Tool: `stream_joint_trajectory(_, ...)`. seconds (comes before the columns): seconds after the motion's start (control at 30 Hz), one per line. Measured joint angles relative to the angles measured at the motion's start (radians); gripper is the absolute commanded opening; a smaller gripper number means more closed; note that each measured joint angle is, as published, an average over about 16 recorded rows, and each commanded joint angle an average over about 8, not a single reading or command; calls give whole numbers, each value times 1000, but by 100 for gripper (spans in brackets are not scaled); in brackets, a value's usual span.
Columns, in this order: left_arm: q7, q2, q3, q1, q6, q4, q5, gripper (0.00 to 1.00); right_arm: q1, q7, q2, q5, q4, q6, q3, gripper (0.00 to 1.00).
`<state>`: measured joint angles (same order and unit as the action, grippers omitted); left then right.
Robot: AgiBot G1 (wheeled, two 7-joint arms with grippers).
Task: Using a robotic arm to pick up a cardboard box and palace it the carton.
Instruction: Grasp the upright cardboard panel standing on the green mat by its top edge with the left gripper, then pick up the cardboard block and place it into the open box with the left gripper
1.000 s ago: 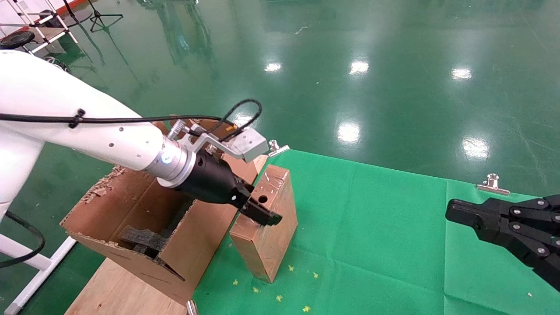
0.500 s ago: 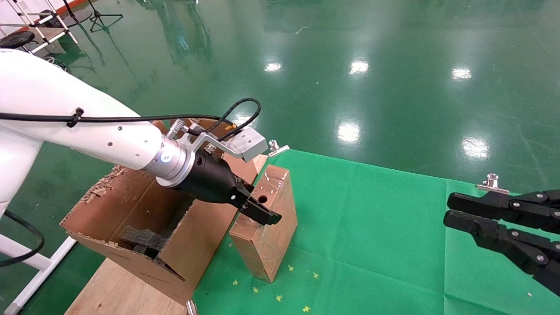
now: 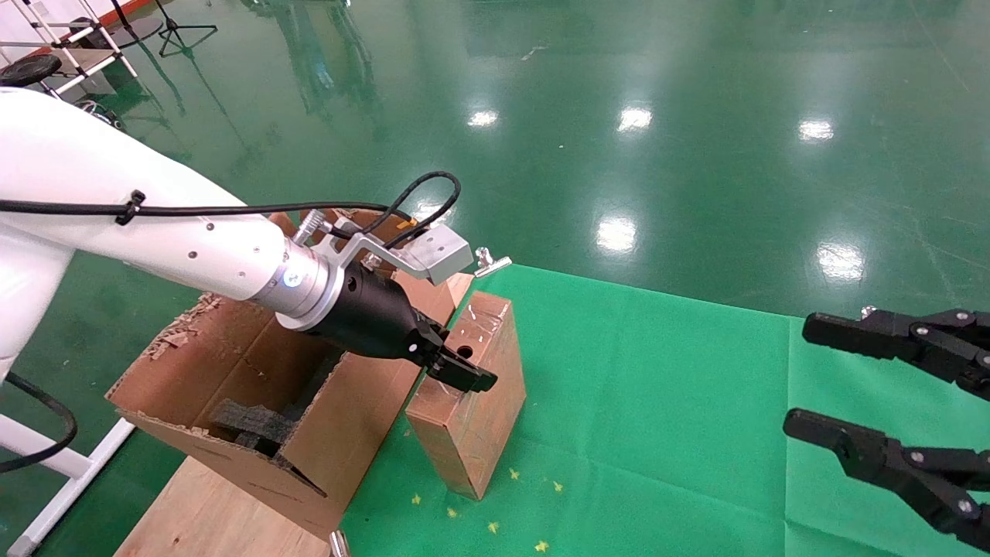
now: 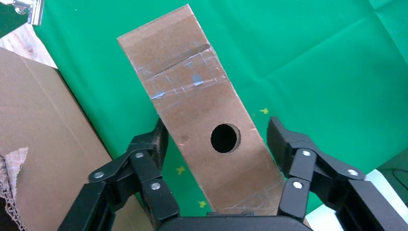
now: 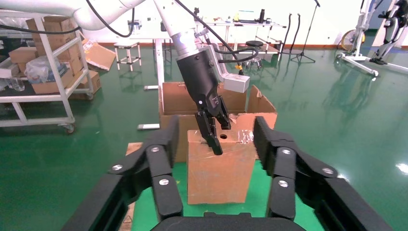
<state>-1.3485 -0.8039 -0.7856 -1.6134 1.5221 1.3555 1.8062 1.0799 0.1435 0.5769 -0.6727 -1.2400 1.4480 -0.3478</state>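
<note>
Looking into the one carton [image 3: 255, 387], I see black foam [image 3: 251, 422] inside. One cardboard box [image 3: 473, 402] stands on the green tabletop [image 3: 657, 402] just beside it. My left pincer [image 3: 456, 370] straddles the box top, fingers spread, not yet pinching. My right pincer [image 3: 812, 379] hangs well apart, partly open.

No legible text, labels, brand names, numbers or signs appear in any view. The taped faces of the cardboard box [image 4: 202, 120] carry no printing, and the flaps of the carton [image 3: 255, 402] show no readable markings.
</note>
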Motion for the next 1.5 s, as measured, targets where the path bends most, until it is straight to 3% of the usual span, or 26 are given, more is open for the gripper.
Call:
stream_joint_trajectory(0.43, 59, 21, 23, -29, -17, -23, -27, 0, 0, 0, 0, 0, 0, 0, 0, 100)
stream_joint_trajectory(0.8, 245, 126, 131, -182, -65, -107, -77, 0, 0, 0, 0, 0, 0, 0, 0, 100)
stream_joint_trajectory(1.17, 515, 226, 165, -355, -68, -327, 11, 0, 0, 0, 0, 0, 0, 0, 0, 100)
stream_joint_trajectory(1.5, 652, 227, 100, -339, -98, -604, 142, 0, 0, 0, 0, 0, 0, 0, 0, 100)
